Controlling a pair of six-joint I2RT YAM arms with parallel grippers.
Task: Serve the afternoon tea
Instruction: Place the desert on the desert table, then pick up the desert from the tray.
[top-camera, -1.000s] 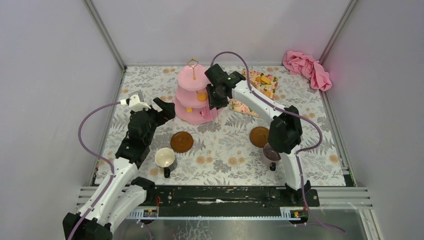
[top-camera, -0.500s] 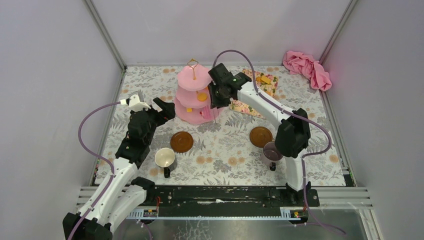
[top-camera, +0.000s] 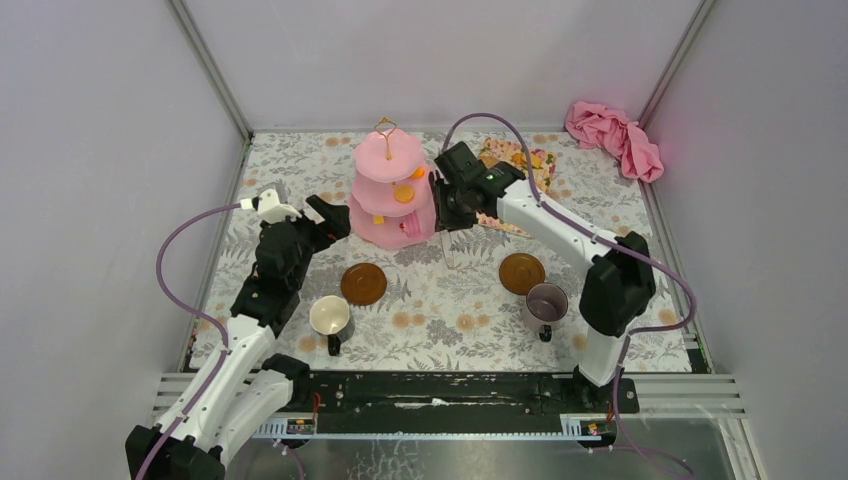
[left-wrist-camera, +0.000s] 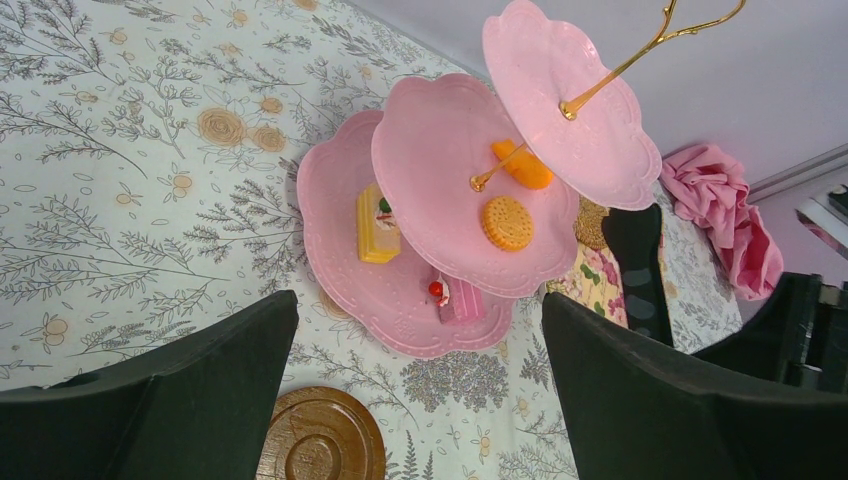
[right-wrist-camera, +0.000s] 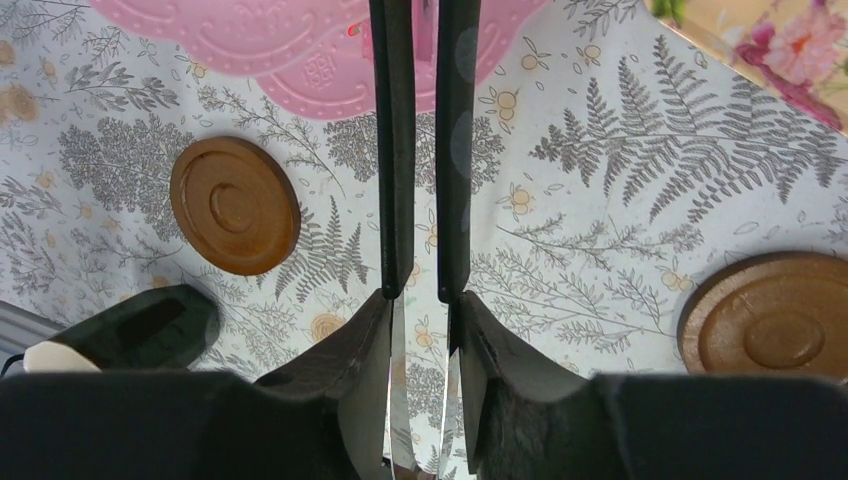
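The pink three-tier cake stand (top-camera: 392, 195) stands at the back centre and carries a round orange biscuit (left-wrist-camera: 507, 222), an orange piece (left-wrist-camera: 522, 165), a yellow cake (left-wrist-camera: 378, 225) and a pink slice (left-wrist-camera: 455, 298). My right gripper (top-camera: 447, 200) is just right of the stand, shut on the slim black tongs (right-wrist-camera: 397, 150), which reach over the lowest tier's edge with nothing seen between them. My left gripper (top-camera: 333, 218) is open and empty, left of the stand. The white mug (top-camera: 329, 316) and purple mug (top-camera: 546, 301) each stand beside a brown saucer (top-camera: 363, 283) (top-camera: 521, 272).
A flowered tray (top-camera: 520, 165) with more biscuits lies behind the right gripper. The pink cloth (top-camera: 615, 135) is bunched in the back right corner. Walls enclose the floral table on three sides.
My right arm has drawn to the right, away from the stand, with the tongs in its grip. An orange piece now shows on the middle tier. The left arm has not moved.
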